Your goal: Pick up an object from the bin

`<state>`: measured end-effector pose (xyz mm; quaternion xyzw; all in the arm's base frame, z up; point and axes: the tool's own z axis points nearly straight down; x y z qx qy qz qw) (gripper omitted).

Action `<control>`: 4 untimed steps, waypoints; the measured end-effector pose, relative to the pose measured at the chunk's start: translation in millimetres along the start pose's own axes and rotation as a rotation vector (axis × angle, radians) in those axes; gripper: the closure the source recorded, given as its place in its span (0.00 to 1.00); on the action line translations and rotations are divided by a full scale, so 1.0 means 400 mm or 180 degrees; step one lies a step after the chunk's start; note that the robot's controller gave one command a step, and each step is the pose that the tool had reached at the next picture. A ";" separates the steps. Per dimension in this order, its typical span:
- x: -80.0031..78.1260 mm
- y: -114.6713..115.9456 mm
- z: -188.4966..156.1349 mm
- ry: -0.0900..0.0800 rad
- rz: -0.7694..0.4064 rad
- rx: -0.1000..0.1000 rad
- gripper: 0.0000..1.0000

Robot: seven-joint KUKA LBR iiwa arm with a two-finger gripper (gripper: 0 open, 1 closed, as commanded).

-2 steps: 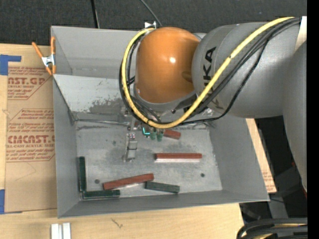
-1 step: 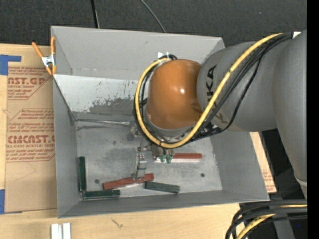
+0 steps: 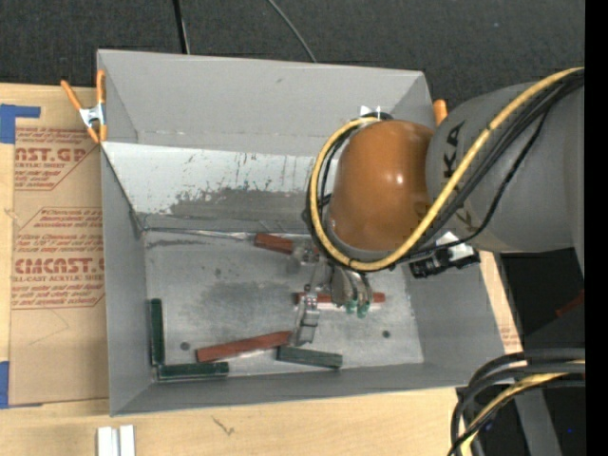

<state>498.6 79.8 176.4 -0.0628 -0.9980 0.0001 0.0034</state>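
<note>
Hanging low over the right half of the bin (image 3: 190,103), the end effector (image 3: 312,313) sits at a short red stick (image 3: 374,298); how wide it stands I cannot tell. 1 longer red stick (image 3: 242,348) and 1 dark green bar (image 3: 309,356) lie just beside it, toward the near edge.

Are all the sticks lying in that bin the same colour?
No, a dark green stick lies along the left side of the bin, while a long reddish-brown stick lies near its front.
</note>
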 end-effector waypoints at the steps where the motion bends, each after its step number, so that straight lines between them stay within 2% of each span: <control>1: 0.021 0.066 0.084 -0.0054 -0.0560 -0.0004 0.00; 2: 0.032 0.075 0.231 -0.0026 -0.1342 -0.0004 1.00; 3: 0.032 0.075 0.231 -0.0026 -0.1342 -0.0004 1.00; 4: 0.015 0.137 -0.106 -0.0028 -0.1460 -0.0001 1.00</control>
